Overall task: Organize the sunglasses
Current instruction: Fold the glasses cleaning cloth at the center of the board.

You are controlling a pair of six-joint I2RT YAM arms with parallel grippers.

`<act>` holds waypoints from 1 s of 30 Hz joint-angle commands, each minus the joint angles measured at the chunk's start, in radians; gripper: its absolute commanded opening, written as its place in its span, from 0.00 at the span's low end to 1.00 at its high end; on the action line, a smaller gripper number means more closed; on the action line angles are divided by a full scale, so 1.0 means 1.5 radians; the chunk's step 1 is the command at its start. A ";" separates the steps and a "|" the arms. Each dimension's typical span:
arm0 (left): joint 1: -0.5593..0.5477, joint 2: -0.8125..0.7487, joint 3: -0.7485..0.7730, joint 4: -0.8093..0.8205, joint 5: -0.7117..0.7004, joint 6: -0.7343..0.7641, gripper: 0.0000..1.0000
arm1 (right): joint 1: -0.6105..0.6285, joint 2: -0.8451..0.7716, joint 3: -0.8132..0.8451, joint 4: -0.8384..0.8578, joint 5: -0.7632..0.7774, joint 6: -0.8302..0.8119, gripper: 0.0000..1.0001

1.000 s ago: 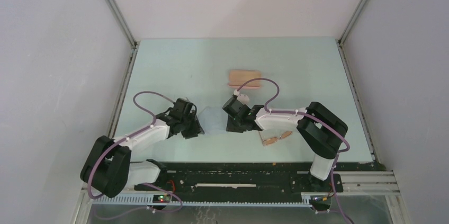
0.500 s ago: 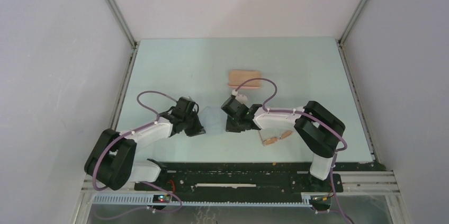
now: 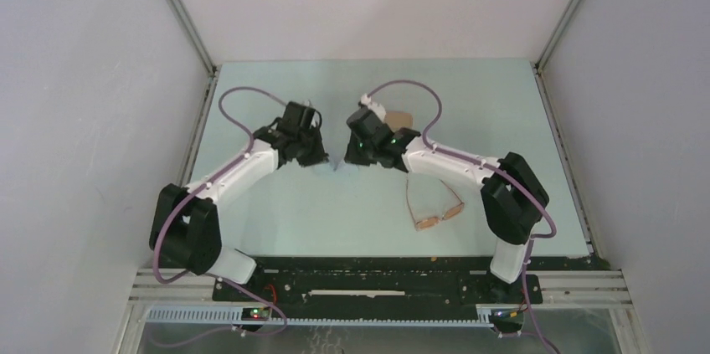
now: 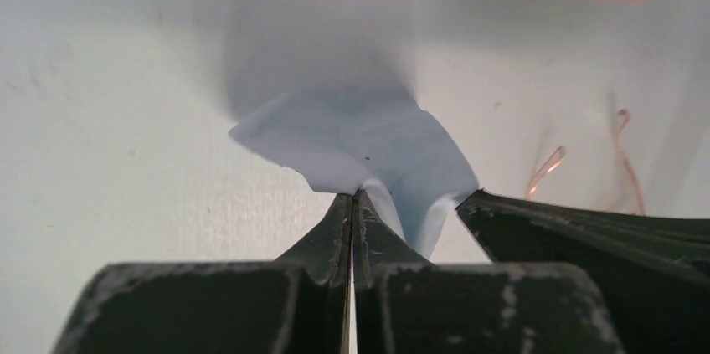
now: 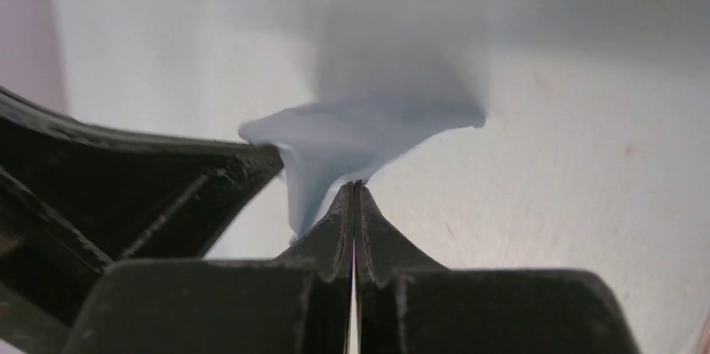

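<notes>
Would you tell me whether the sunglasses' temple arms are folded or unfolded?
Unfolded: on the sunglasses, both slim temple arms stretch away from the lenses.

- Left arm [image 3: 239,180]: a long white shell, with chunky black joint housings at both ends.
- Right arm [image 3: 448,168]: same build, a white link running into a rounded black elbow.
- A purple cable [image 3: 243,93] loops along each arm.
- Left gripper [image 4: 353,195]: matte black fingers [image 4: 322,241], tapered like wedges, edges scuffed pale grey.
- Right gripper [image 5: 355,185]: matching black wedges, just as worn.
- A green light [image 3: 361,143] glows on the right wrist.
</notes>
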 commanded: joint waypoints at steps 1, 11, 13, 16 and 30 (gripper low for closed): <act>0.014 0.019 0.167 -0.087 -0.077 0.085 0.00 | -0.044 -0.010 0.120 -0.034 0.028 -0.051 0.00; 0.013 -0.003 0.113 -0.063 -0.069 0.085 0.00 | -0.048 -0.032 0.068 -0.031 0.027 -0.033 0.00; 0.000 -0.012 0.041 -0.024 -0.055 0.067 0.00 | -0.044 -0.040 0.007 -0.016 0.020 -0.008 0.00; -0.030 -0.016 -0.055 0.020 -0.023 0.021 0.00 | -0.021 -0.051 -0.081 0.008 0.011 0.017 0.00; -0.124 -0.075 -0.217 0.057 -0.008 -0.114 0.00 | 0.076 -0.094 -0.193 -0.016 0.053 0.080 0.00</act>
